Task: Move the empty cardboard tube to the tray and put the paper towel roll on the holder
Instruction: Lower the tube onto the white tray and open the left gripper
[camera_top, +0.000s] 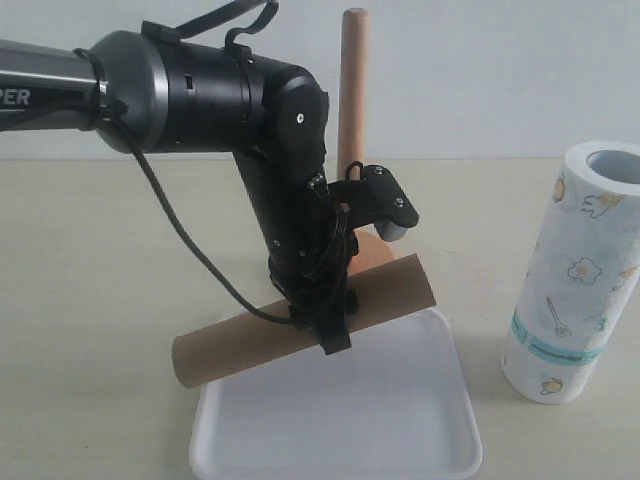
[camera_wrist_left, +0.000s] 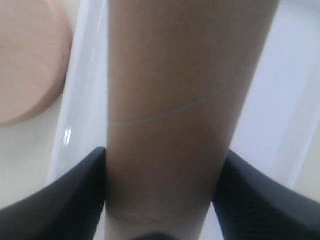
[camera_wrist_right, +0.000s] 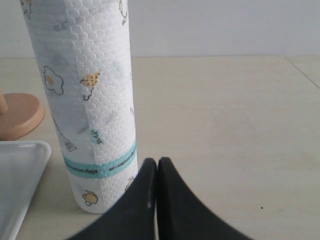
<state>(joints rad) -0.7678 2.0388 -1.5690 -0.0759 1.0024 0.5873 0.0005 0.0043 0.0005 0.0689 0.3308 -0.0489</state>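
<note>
The left hand (camera_top: 326, 318) is pinching the cardboard tube (camera_top: 250, 345) near its middle, one finger on each side. The tube hangs slanted over the far edge of the tray (camera_top: 340, 420), with one end lower and reaching out past the tray's corner. I cannot tell whether it touches the rim. So the first part is, I think, almost done: the tube is off the stand (camera_top: 352, 90) but not yet laid down and released.

The stand is just behind the tray, and its post is bare and ready for the roll.

The paper towel roll (camera_top: 575, 280) stands upright on the tabletop (camera_top: 90, 300), beside the tray on the side away from the working arm. The right hand (camera_wrist_right: 157, 200) is near the roll, its fingers pressed together with nothing between them. The second part, putting the roll on the post, is not started as far as I see.
</note>
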